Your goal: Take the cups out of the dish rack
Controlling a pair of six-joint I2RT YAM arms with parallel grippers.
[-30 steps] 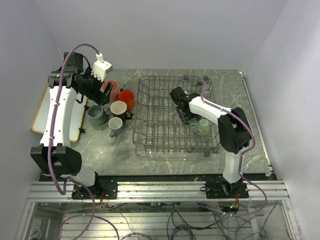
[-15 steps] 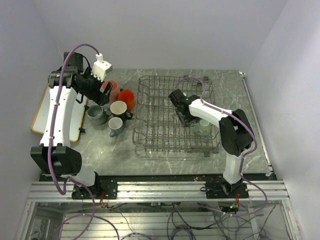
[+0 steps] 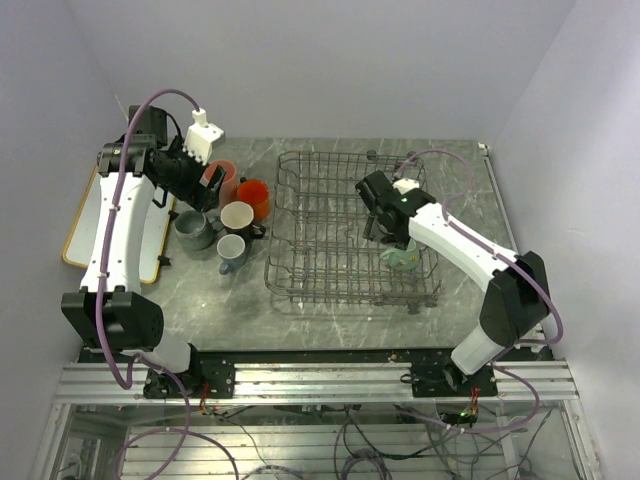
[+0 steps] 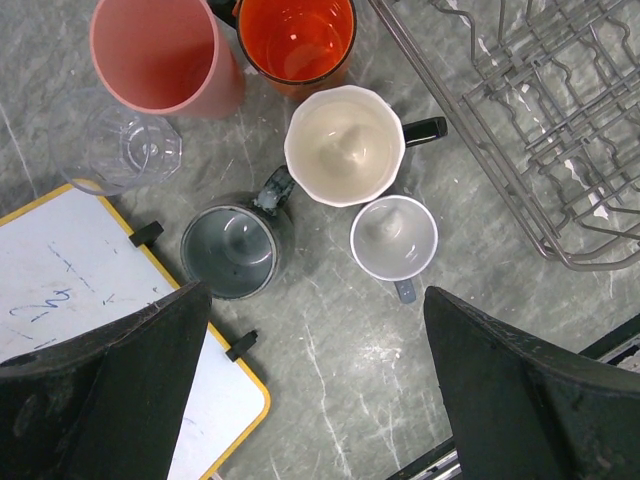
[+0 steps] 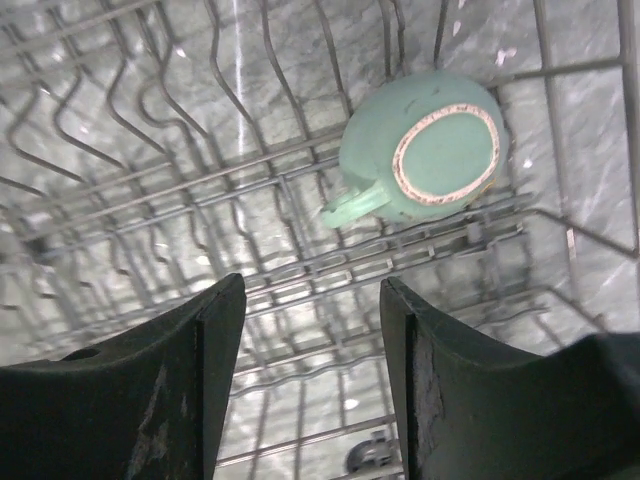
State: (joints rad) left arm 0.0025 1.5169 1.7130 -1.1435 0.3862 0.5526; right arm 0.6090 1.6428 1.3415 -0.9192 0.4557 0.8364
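Observation:
The grey wire dish rack [image 3: 330,225] sits mid-table. One mint-green mug [image 3: 404,258] lies upside down in its near right corner; in the right wrist view the mug [image 5: 430,150] shows base up. My right gripper [image 3: 388,232] hovers open and empty just left of the mug, inside the rack [image 5: 200,200]. On the table left of the rack stand the pink tumbler [image 4: 160,55], orange mug [image 4: 297,38], black mug with cream inside [image 4: 345,145], dark grey mug [image 4: 232,250], light grey mug [image 4: 394,237] and clear glass [image 4: 125,148]. My left gripper [image 4: 315,400] is open, empty, high above them.
A white board with a yellow-wood frame [image 3: 85,225] lies at the table's left edge, beside the cups; it also shows in the left wrist view [image 4: 90,330]. Purple walls close in the back and both sides. The rack's low wire sides surround the mint mug.
My right arm has swung its elbow out to the right, and its gripper has shifted right, closer to the mint mug. The left arm and the cups have not moved.

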